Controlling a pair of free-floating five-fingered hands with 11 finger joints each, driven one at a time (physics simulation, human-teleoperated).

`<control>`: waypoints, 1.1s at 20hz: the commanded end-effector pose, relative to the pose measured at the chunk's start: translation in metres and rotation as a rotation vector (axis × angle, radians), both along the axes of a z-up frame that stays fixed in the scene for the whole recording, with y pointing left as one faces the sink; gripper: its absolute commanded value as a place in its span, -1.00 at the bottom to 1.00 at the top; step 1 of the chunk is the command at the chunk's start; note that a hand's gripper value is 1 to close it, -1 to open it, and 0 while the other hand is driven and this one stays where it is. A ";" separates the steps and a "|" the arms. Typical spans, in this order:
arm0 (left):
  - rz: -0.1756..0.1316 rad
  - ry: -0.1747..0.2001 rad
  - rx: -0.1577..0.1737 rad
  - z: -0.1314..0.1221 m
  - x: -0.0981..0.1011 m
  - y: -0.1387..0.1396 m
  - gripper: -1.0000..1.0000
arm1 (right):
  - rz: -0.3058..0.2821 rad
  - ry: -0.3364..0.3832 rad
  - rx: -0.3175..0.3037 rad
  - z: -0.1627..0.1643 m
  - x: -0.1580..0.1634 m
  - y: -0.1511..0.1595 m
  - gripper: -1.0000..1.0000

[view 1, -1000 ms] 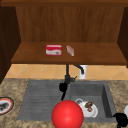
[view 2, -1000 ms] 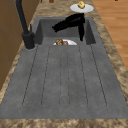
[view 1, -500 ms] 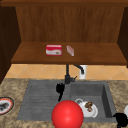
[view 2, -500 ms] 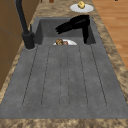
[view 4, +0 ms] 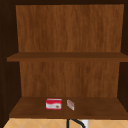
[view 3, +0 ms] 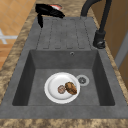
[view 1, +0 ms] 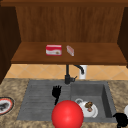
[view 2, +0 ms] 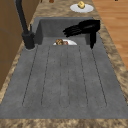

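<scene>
Left hand [view 1: 56, 93] hovers flat and empty, fingers straight, over the drainboard [view 1: 37, 100] beside the basin holding the plate [view 3: 58, 88] of food; judged approach step, next moving further left, away from the plate.

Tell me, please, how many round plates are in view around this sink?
3. A white round plate with food lies in the sink basin; a dark-patterned round plate sits on the left counter; a white round plate with yellow food sits on the right counter.
</scene>
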State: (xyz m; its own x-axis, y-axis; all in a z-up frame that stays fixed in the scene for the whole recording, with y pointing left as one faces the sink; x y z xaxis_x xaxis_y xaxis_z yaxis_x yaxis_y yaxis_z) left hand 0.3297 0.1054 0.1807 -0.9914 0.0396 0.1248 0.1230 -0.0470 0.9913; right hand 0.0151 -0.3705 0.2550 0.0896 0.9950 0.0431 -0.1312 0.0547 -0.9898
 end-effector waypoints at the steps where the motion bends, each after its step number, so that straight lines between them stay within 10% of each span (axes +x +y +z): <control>1: -0.017 -0.084 -0.067 -0.008 -0.015 0.017 -1.00 | 0.000 0.000 0.000 0.000 0.000 0.000 0.00; 22: -0.009 -0.135 -0.091 -0.010 -0.113 0.110 -1.00 | 0.000 0.000 0.000 0.000 0.000 0.000 0.00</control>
